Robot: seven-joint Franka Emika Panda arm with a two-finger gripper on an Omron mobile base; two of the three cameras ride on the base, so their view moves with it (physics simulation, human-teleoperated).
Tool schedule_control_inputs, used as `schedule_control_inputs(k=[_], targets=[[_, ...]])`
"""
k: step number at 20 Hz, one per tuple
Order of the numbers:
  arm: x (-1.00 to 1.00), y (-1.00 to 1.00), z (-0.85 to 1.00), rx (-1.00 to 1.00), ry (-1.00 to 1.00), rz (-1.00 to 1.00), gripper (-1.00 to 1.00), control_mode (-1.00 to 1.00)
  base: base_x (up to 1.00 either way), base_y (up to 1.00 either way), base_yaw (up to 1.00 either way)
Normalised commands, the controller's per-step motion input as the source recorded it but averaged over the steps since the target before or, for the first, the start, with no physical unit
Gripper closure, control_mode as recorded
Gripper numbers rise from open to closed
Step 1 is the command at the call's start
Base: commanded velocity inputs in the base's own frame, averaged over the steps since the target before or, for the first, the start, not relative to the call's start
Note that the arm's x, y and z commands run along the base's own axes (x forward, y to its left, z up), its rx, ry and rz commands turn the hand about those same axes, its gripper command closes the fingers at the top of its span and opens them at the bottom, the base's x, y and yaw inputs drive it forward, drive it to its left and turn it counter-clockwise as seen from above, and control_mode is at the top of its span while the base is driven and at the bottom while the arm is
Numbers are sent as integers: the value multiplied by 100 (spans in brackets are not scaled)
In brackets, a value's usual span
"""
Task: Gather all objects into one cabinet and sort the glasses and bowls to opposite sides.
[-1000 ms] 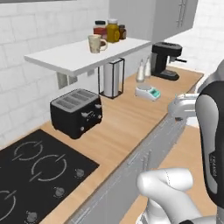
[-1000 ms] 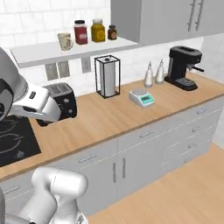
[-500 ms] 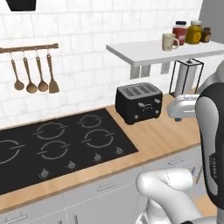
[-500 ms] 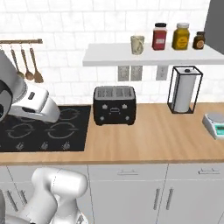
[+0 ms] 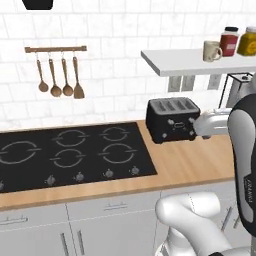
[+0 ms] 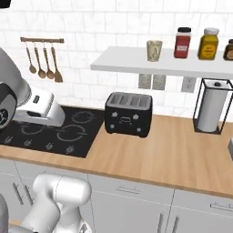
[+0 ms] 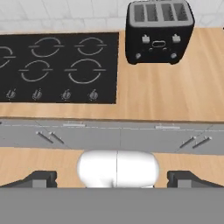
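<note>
Gripper (image 7: 112, 180) jaws wide apart, holding nothing, looking down over the counter (image 7: 166, 94) edge. Black toaster (image 7: 159, 30) beside the cooktop (image 7: 52, 65). Cream mug (image 6: 154, 50) upright on white shelf (image 6: 136, 66) over wall sockets, left of red jar (image 6: 183, 43) and yellow jar (image 6: 207, 44). Paper towel holder (image 6: 210, 106) stands under the shelf's right end
</note>
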Motion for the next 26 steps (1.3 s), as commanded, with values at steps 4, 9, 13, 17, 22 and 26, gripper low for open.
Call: schedule_control_inputs(k=[4, 9, 13, 17, 22, 26], targets=[[0, 0, 0, 0, 0, 0, -100, 100, 4, -59, 14], [0, 0, 0, 0, 0, 0, -100, 100, 25, -28, 1], [0, 0, 0, 0, 0, 0, -100, 100, 30, -1, -8], [0, 0, 0, 0, 0, 0, -100, 100, 31, 1, -20], [0, 0, 0, 0, 0, 0, -100, 100, 25, -35, -8], [0, 0, 0, 0, 0, 0, -100, 100, 12, -67, 0]])
